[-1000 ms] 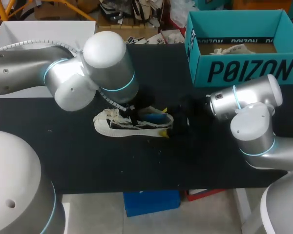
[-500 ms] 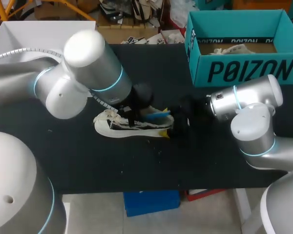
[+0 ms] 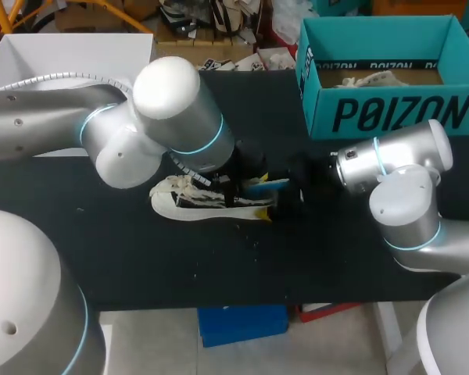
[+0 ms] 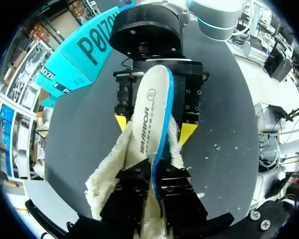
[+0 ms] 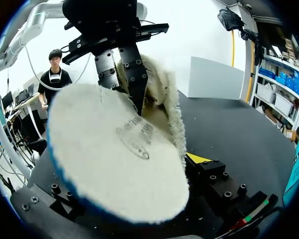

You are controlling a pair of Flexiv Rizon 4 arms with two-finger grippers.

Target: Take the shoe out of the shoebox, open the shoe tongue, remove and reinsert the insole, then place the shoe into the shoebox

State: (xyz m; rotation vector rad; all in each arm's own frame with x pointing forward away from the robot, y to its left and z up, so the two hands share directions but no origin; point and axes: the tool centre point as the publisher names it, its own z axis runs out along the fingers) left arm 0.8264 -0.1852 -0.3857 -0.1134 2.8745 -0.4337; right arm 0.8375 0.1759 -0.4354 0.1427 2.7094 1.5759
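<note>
Shoe (image 3: 189,203) lies on its sole in the middle of the tabletop (image 3: 141,258), well apart from the teal shoebox (image 3: 391,113). Left claw (image 4: 153,183) pinches the white, blue-edged insole (image 4: 150,107) above the fleecy opening. Right claw (image 4: 154,128) grips the shoe's heel from both sides.

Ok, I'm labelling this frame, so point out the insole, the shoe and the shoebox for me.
insole (image 4: 150,112), left wrist view, on its printed white top face.
shoe (image 3: 176,208), head view, on its white sole edge near the toe.
shoebox (image 3: 391,114), head view, on its teal front wall.
</note>
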